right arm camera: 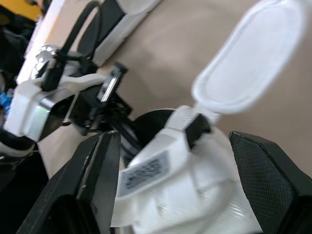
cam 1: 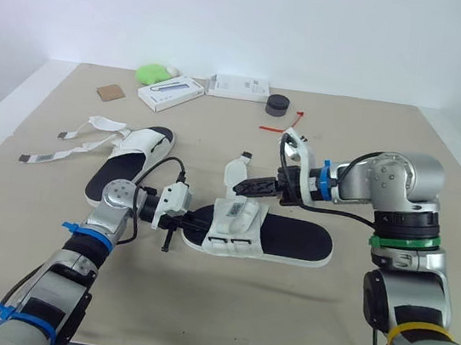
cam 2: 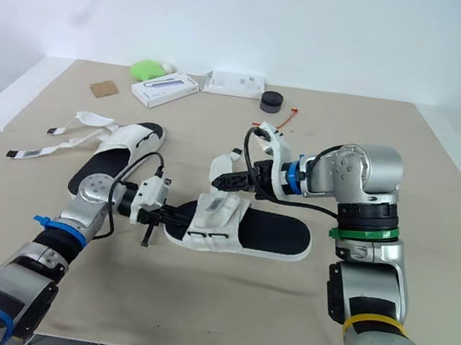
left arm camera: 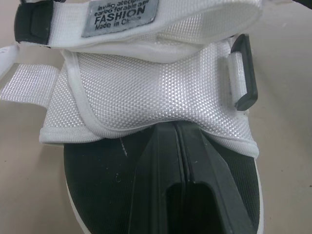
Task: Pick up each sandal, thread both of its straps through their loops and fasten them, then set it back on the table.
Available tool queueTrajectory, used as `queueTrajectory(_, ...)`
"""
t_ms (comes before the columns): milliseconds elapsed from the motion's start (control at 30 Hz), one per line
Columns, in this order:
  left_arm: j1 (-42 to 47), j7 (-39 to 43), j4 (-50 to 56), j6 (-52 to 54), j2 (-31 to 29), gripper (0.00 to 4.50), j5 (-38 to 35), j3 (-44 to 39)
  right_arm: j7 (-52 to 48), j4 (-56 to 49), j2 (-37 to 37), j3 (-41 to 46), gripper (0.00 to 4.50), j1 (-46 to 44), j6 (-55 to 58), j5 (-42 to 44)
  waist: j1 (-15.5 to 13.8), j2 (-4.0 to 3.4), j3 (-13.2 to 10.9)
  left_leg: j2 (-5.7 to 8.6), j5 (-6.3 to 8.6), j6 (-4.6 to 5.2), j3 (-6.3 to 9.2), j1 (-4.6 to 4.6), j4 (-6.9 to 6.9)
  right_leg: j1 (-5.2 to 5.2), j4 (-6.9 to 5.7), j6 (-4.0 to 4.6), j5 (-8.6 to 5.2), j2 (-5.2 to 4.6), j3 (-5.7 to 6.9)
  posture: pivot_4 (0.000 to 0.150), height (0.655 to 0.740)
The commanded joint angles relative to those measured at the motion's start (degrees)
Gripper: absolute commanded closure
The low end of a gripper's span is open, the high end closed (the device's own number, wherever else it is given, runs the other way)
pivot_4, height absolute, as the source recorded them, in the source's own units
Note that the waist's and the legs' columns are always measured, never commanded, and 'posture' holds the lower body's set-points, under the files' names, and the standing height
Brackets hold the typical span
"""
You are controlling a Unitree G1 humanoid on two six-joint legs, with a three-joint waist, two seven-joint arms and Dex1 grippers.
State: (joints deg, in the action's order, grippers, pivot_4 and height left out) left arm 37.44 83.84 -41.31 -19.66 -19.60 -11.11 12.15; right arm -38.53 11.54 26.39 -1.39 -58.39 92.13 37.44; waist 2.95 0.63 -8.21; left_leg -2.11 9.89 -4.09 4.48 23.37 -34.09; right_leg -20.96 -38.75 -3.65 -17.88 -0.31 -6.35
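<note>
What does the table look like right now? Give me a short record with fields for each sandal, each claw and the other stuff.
Near sandal: centre of the table, black footbed up, one strap tab lying out flat
Far sandal: toward the robot's left, straps loose, spread on the table
Left claw: shut, fingers lying on the near footbed
Right claw: open, just above the flat strap tab
Other items: green object, white boxes, black round object, brown card, all at the far edge

Near sandal (cam 1: 290, 235): white textured weave straps, black footbed, grey label. Far sandal (cam 1: 135, 146) same. Table (cam 1: 373, 132) tan.
</note>
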Motion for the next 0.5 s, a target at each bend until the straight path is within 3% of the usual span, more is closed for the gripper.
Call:
queueTrajectory(33,-3.8,-0.74,-6.17,1.54,-2.03,4.5,8.17,5.48,0.07,-1.6,-0.53,1.31,0.67,-1.24,-0.05,0.79,0.0,0.0,0.0,0.0,0.0,0.0,0.0,0.0,0.0,0.0,0.0,0.0,0.0,0.0,0.0,0.15,0.74)
queueTrajectory(300,-4.51,-1.17,-6.35,0.9,-2.51,4.5,8.39,6.38,0.68,-2.73,-0.78,-0.93,0.67,0.71,-3.13,-0.61,0.0,-0.01,0.01,0.0,-0.01,0.01,0.0,-0.03,-0.01,0.0,0.0,0.01,0.0,0.0,0.0,0.15,0.74)
queueTrajectory(433,-4.78,-1.37,-6.24,0.95,-2.37,4.5,8.16,6.39,0.94,-3.22,-1.61,-0.83,1.76,1.0,-3.68,-0.41,0.05,-0.05,0.03,-0.02,-0.02,0.02,0.0,-0.04,0.0,-0.01,0.0,0.03,0.01,0.02,0.0,0.15,0.74)
queueTrajectory(500,-5.0,-1.45,-6.0,1.11,-2.19,4.5,7.95,6.35,0.68,-3.85,-1.78,-0.7,2.76,1.15,-3.78,-0.01,0.05,-0.05,0.04,-0.02,-0.02,0.03,0.01,-0.04,0.0,-0.05,0.0,0.04,0.01,0.02,0.0,0.15,0.74)
